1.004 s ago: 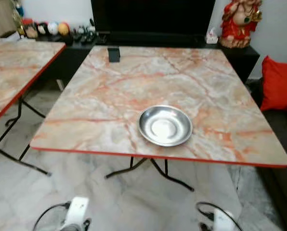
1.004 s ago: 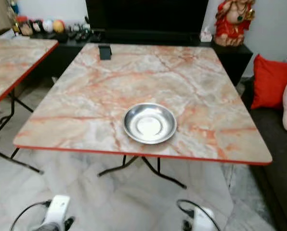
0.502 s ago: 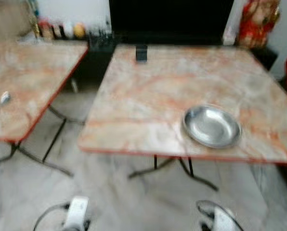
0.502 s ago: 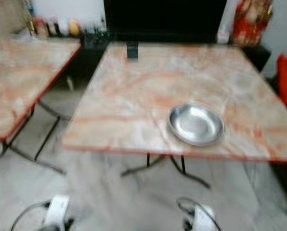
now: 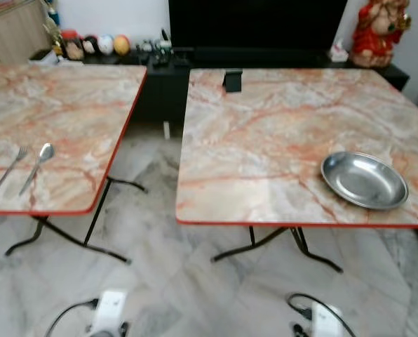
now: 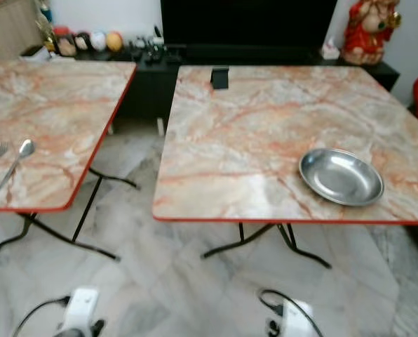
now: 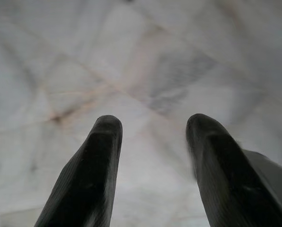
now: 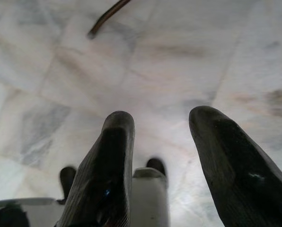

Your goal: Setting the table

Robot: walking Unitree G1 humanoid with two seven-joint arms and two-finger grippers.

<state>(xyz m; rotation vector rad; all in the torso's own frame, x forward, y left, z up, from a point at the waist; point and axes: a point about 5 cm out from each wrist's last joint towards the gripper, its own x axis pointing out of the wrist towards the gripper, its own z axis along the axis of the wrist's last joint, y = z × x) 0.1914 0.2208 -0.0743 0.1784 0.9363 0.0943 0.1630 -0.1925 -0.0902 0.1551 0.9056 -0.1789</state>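
Both grippers hang low with their jaws parted and nothing between them: on my left wrist feed the left gripper (image 7: 153,130) shows two black fingers spread over bare marble floor (image 7: 145,61), and the right gripper (image 8: 162,127) shows the same gap over the floor, with a dark table foot (image 8: 105,16) beyond it. Neither touches anything.

From the head camera I count one steel bowl (image 5: 364,180), sitting on the right-hand table (image 5: 265,140) near its front right corner, a short way back from the red edge. I count one fork (image 5: 7,170) and one spoon (image 5: 38,165), lying side by side, just apart, close to the front edge of the left-hand table (image 5: 62,105). That makes two marble-patterned folding tables, standing beside each other with a strip of floor between.

One small black holder (image 5: 231,80) stands at the far edge of the right-hand table. Behind both tables runs a low black cabinet (image 5: 160,60) with a few small balls and trinkets on it, a dark screen (image 5: 258,21), and one red figurine (image 5: 379,31) at the far right.
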